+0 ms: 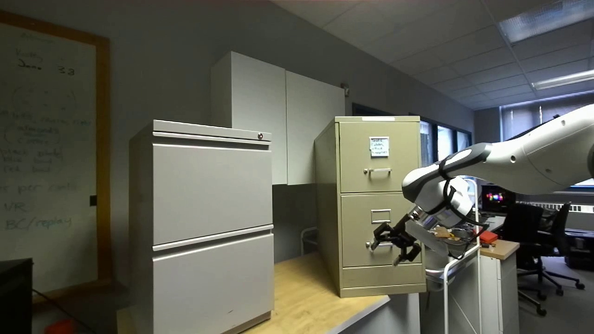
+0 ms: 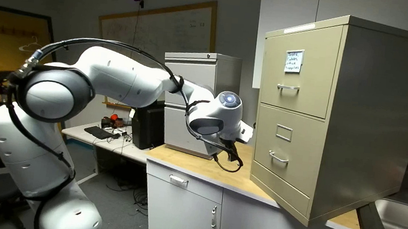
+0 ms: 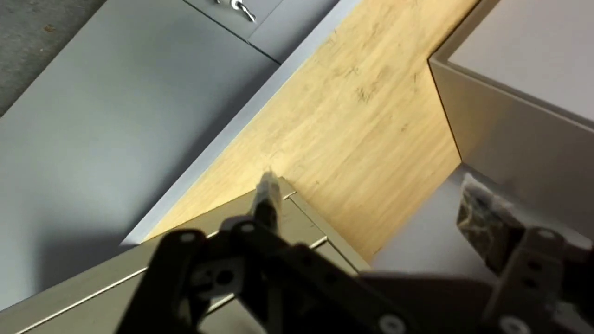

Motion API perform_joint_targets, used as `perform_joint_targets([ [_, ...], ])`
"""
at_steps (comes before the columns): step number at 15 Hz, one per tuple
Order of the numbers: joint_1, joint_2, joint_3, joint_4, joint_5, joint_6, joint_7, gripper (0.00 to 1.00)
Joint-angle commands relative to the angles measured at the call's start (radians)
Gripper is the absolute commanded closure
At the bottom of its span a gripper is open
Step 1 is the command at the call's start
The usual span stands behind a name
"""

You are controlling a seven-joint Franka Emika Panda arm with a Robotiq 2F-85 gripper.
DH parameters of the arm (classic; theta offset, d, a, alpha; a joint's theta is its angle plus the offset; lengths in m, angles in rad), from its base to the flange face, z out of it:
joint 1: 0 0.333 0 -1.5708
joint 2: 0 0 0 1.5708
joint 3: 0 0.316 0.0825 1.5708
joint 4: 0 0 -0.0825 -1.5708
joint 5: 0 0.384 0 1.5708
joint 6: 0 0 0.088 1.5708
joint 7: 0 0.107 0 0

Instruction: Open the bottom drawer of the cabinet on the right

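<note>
Awaiting a pull, the bottom drawer of the beige filing cabinet sits flush; the jaws stand apart, empty; gripping the handle and opening seemingly remain.

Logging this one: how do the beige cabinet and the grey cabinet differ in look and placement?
The beige cabinet juts past the front edge of the wooden counter; the grey cabinet stands back from that edge. The beige cabinet has bar handles; the grey cabinet, full-width ledges. The beige cabinet bears a label; the grey cabinet shows none. Both have two large drawers, shut.
</note>
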Motion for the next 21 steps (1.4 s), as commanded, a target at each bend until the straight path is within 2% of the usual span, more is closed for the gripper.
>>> perform_joint_targets([
  [1,-0.035,0.108,-0.019,0.103,0.199,-0.02,-0.085,0.0],
  [5,-0.12,0.198,-0.009,0.177,0.373,-0.026,-0.088,0.0],
  [10,-0.2,0.272,0.004,0.241,0.458,0.017,-0.016,0.0],
  [14,-0.223,0.328,0.022,0.295,0.547,0.062,0.045,0.0],
  [21,-0.225,0.459,0.049,0.409,0.494,0.166,0.251,0.0],
])
